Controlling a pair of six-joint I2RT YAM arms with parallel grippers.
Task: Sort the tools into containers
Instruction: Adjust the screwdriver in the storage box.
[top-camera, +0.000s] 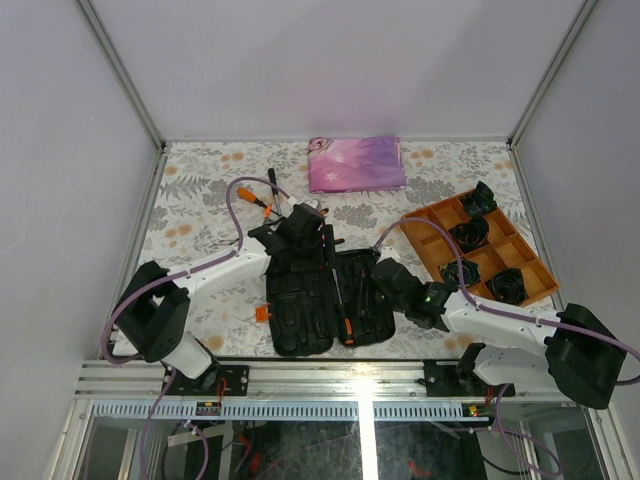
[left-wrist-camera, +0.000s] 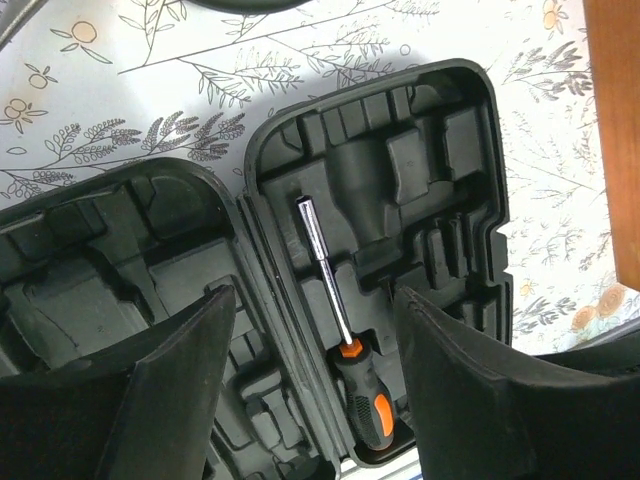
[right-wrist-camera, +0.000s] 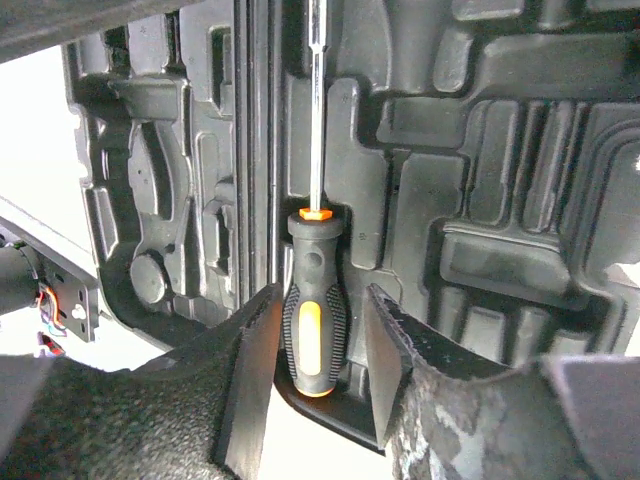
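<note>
The black tool case (top-camera: 300, 300) lies open on the table, its moulded slots facing up. One orange-and-black screwdriver (right-wrist-camera: 314, 300) rests in a slot beside the hinge, its shaft pointing away and its handle (left-wrist-camera: 368, 400) at the near end. My right gripper (right-wrist-camera: 320, 325) straddles that handle: the fingers are open above it, and neither touches it. My left gripper (left-wrist-camera: 315, 400) hovers over the case's far end (top-camera: 305, 232), open and empty. Other small tools (top-camera: 262, 200) lie on the table behind the left arm.
An orange divided tray (top-camera: 430, 245) holding black coiled bundles (top-camera: 507, 285) stands at the right. A folded pink-purple cloth (top-camera: 357, 163) lies at the back. An orange latch (top-camera: 262, 313) sticks out of the case's left side. Cables loop over the left arm.
</note>
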